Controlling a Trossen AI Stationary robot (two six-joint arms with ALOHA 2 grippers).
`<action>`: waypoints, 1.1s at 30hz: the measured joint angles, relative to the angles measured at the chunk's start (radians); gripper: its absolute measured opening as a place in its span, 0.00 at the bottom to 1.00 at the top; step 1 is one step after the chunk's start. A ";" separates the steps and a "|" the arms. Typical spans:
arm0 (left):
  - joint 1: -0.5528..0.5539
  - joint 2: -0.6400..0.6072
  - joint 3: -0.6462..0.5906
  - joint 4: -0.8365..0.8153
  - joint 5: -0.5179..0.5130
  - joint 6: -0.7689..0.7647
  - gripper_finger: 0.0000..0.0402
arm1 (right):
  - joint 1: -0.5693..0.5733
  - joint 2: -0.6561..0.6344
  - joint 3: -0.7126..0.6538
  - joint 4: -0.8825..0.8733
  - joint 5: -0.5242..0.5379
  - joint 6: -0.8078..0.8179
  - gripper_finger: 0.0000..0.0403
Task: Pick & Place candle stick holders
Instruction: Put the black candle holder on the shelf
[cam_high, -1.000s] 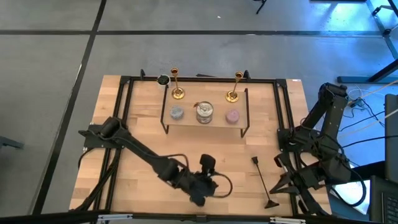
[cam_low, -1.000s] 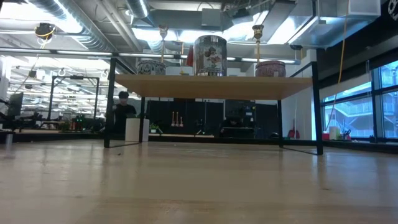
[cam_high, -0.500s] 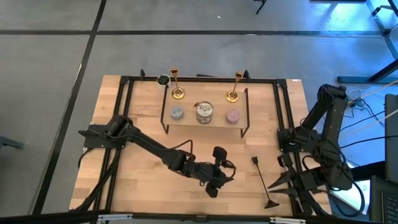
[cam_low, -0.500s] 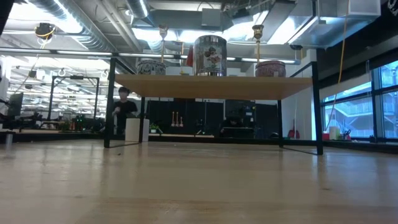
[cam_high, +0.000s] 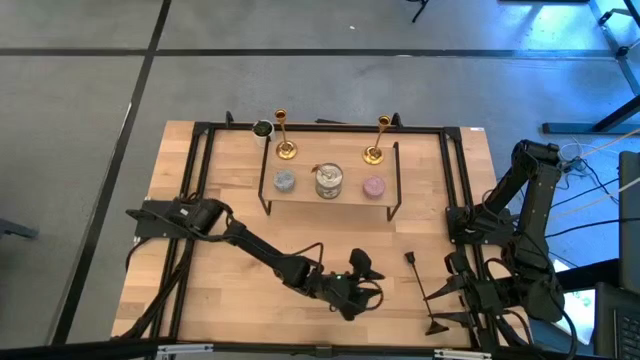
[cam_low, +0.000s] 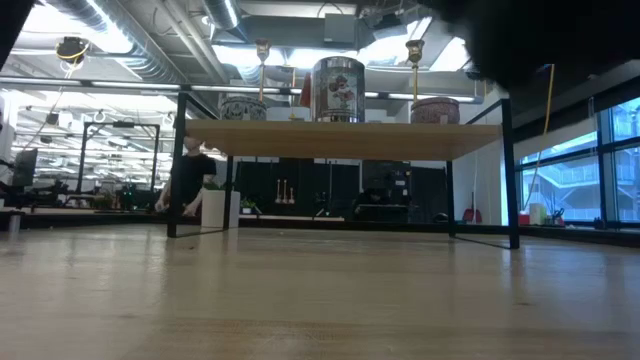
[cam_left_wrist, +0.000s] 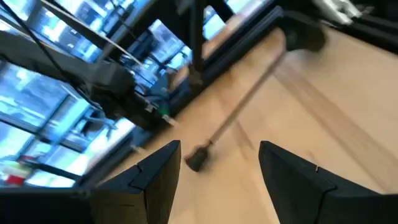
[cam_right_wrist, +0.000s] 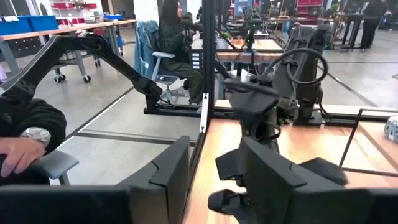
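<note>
Candlesticks (cam_high: 285, 136) untouched; left pincer (cam_high: 368, 283) open, empty.

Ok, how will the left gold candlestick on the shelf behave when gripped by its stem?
The left candlestick looks top-heavy: tall thin stem on a small round base, so a nudge may tip it. Its shiny metal is probably slippery. It stands near the shelf edge, so it could fall.

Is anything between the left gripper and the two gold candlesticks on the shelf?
Partly. The left gripper is open at the table's front. The candle stick holders stand at the shelf's back, behind two candles and a tin.
</note>
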 joint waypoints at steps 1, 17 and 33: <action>0.007 0.013 0.021 0.002 0.004 0.012 0.53 | 0.000 0.000 0.000 -0.003 0.000 0.009 0.37; -0.012 0.068 0.144 -0.137 -0.107 -0.040 0.53 | -0.098 0.022 0.000 -0.707 -0.114 1.276 0.34; -0.075 -0.140 0.145 -0.989 -0.110 -0.555 0.34 | -0.263 0.126 -0.001 -0.834 -0.643 1.693 0.33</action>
